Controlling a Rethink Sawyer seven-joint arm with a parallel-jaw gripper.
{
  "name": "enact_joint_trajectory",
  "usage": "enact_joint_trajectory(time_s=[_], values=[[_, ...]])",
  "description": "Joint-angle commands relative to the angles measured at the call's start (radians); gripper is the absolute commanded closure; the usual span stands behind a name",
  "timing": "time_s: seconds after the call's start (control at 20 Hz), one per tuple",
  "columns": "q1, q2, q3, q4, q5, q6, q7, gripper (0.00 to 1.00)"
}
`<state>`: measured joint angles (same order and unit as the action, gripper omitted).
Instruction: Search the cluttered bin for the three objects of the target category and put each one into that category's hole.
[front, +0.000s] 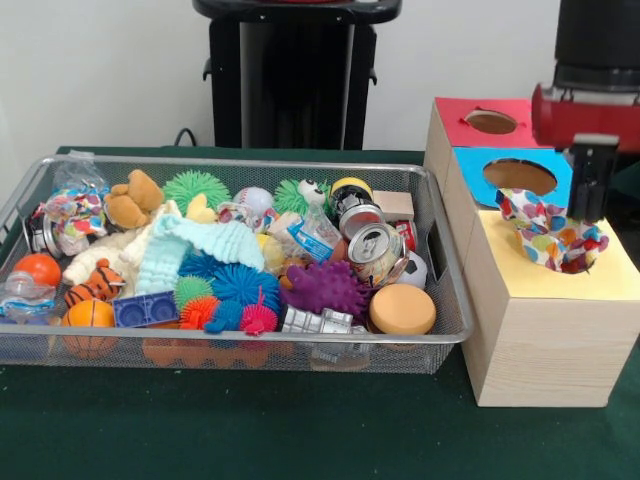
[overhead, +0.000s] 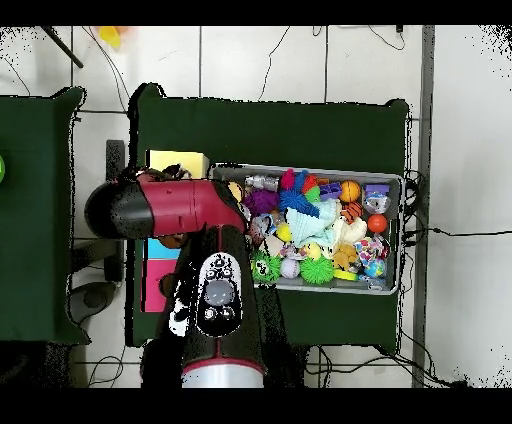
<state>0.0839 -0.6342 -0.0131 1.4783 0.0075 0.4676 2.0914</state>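
The silver wire-mesh bin (front: 440, 290) is packed edge to edge with toys and cans, leaving no bare floor between them. On the wooden sorting box (front: 540, 340), the red panel's hole (front: 491, 121) and blue panel's hole (front: 519, 176) are open. A multicoloured spotted cloth (front: 550, 232) blocks the yellow panel's (front: 610, 275) hole, with the red and black arm (front: 590, 110) above it.
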Motion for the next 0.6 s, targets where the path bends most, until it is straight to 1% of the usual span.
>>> enact_joint_trajectory(time_s=[0.05, 0.25, 0.3, 0.5, 0.6], values=[[-0.038, -0.079, 0.083, 0.096, 0.039, 0.125, 0.054, 1.0], [-0.043, -0.083, 0.079, 0.091, 0.035, 0.135, 0.049, 1.0], [-0.044, -0.086, 0.079, 0.1, 0.032, 0.134, 0.047, 1.0], [-0.046, -0.087, 0.072, 0.161, 0.012, 0.064, 0.052, 1.0], [-0.061, -0.078, 0.084, 0.179, 0.01, 0.033, 0.048, 1.0]])
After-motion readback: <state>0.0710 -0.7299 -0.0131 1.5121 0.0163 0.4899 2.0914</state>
